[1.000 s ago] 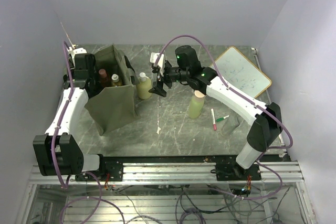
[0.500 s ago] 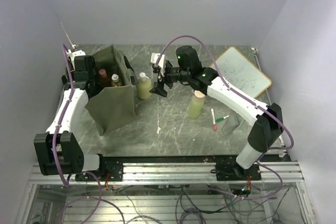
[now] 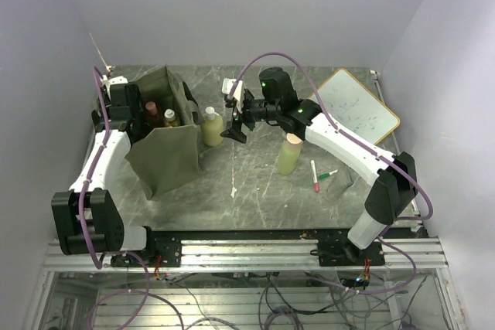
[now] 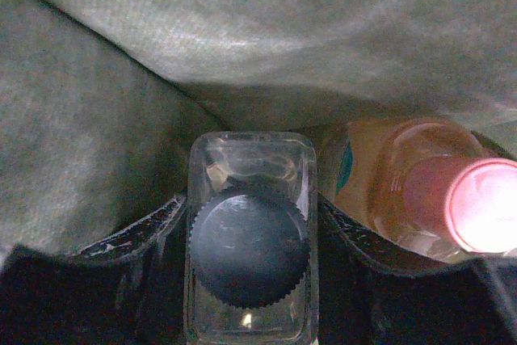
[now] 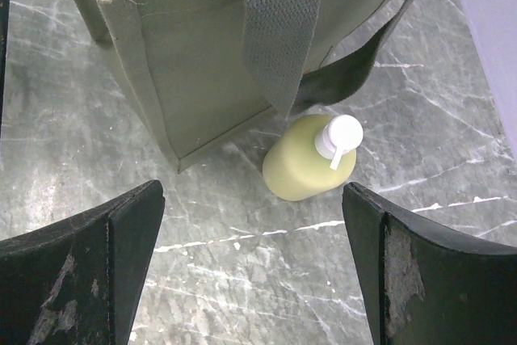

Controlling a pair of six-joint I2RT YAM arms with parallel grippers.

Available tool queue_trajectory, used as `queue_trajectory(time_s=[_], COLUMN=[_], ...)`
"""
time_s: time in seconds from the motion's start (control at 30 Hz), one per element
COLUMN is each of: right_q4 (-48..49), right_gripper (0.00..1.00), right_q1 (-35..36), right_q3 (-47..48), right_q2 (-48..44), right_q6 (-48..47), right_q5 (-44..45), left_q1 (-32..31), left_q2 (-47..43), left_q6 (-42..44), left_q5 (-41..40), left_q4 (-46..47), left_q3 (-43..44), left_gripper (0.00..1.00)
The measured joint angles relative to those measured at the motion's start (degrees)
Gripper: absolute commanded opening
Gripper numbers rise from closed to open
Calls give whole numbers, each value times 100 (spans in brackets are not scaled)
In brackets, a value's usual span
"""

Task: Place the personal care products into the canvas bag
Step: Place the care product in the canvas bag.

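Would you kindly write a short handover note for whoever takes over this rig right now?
Left claw: inside the canvas bag, shut on a clear black-capped bottle, beside an orange bottle.
Right claw: open, above the yellow-green pump bottle standing beside the bag.
Done: at least three bottles in the bag.
Left: release the clear bottle; bag the pump bottle and the lone light green bottle.

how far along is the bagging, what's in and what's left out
Done: an orange bottle and a beige-capped bottle stand inside the canvas bag. In hand: the left gripper holds a clear black-capped bottle down in the bag, not yet released. Left: the yellow-green pump bottle beside the bag, below the open right gripper, and a light green bottle near the markers.
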Motion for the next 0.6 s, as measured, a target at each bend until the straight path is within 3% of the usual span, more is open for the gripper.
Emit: queue_trajectory(time_s=[0.6], right_q4=[-48], right_gripper=[92], right_q1=[0], right_q3=[-17], right_q2=[0], right_q6=[-72], right_q5=[22], left_q1=[22], left_q2=[61], left_q6=[70], left_q5=[46], left_q4=[166], left_q3=[-28], left_gripper=[60])
